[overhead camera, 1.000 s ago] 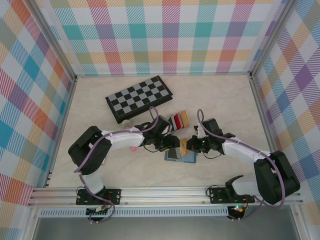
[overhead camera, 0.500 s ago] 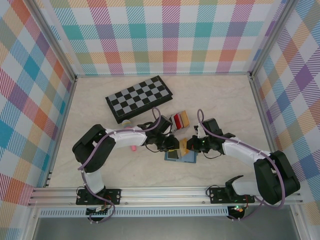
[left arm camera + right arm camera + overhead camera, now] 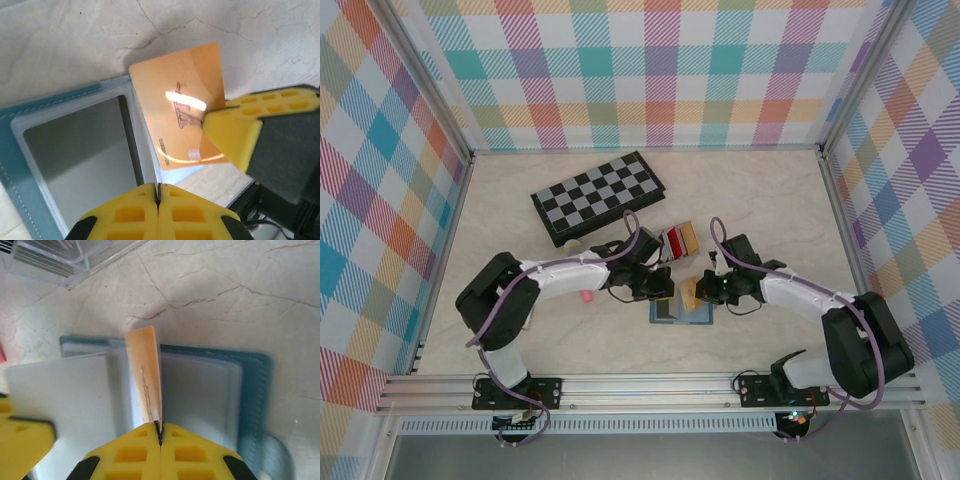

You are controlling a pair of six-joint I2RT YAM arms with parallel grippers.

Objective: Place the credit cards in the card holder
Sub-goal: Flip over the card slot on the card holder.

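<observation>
Right claw clenched on tan-yellow card (edge-on) over card holder; left claw pinching its leaf

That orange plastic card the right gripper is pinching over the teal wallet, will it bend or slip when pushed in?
Probably stiff: the orange plastic card stands straight on edge from the shut right gripper. Its glossy face shows glare, so it may slip. It looks thin and light; pushed askew against the teal wallet, it might twist.
</observation>
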